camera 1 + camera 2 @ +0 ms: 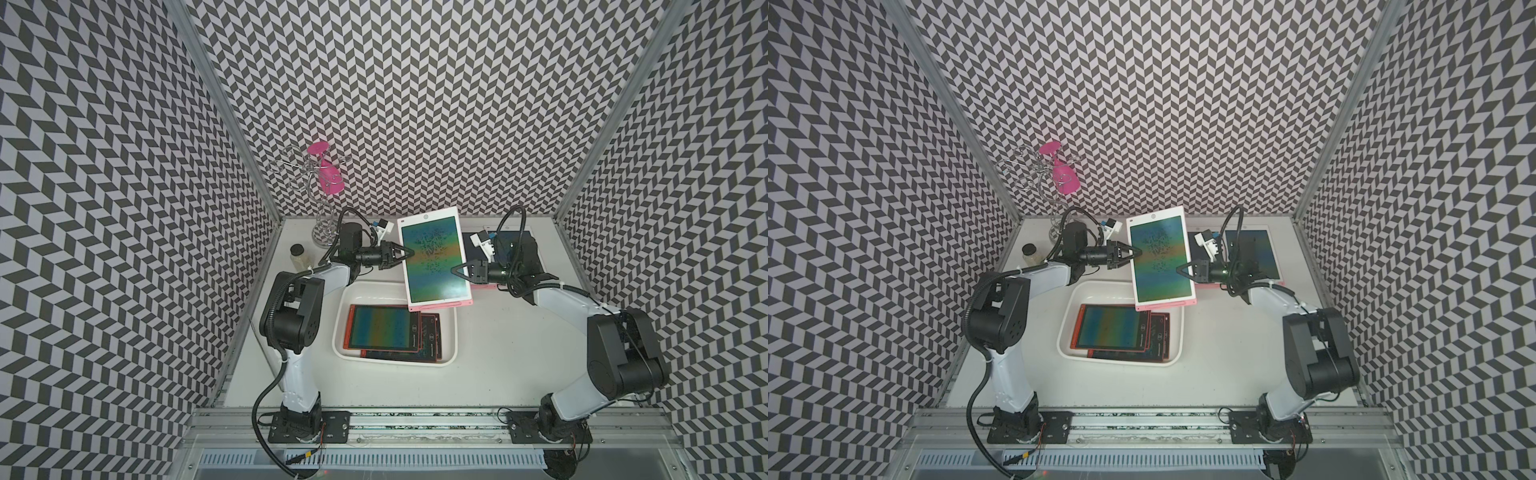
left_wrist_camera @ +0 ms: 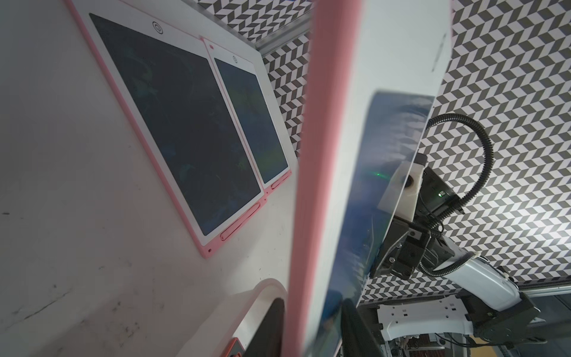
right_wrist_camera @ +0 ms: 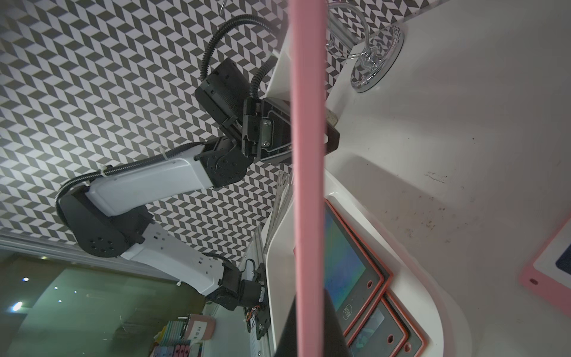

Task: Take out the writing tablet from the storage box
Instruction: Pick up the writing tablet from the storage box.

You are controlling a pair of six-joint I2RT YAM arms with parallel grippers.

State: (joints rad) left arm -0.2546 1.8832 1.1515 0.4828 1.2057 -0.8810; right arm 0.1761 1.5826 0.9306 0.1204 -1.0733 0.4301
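Note:
A white writing tablet (image 1: 432,257) (image 1: 1160,257) with a pink back is held in the air, tilted, over the far edge of the storage box (image 1: 338,332) (image 1: 1064,332). My left gripper (image 1: 409,252) (image 2: 312,309) is at its left edge with a finger on each face. Whether they still press is unclear. My right gripper (image 1: 455,270) (image 3: 309,312) is closing on the right edge; its black fingers (image 3: 332,324) straddle the pink rim (image 3: 307,185). Two orange-framed tablets (image 1: 382,330) (image 3: 346,269) lie stacked in the box.
Two pink-edged tablets (image 2: 173,123) (image 2: 250,123) lie flat on the table at the back right, partly under my right arm (image 1: 519,249). A wire glass rack with a pink glass (image 1: 328,174) and a small jar (image 1: 297,253) stand at the back left.

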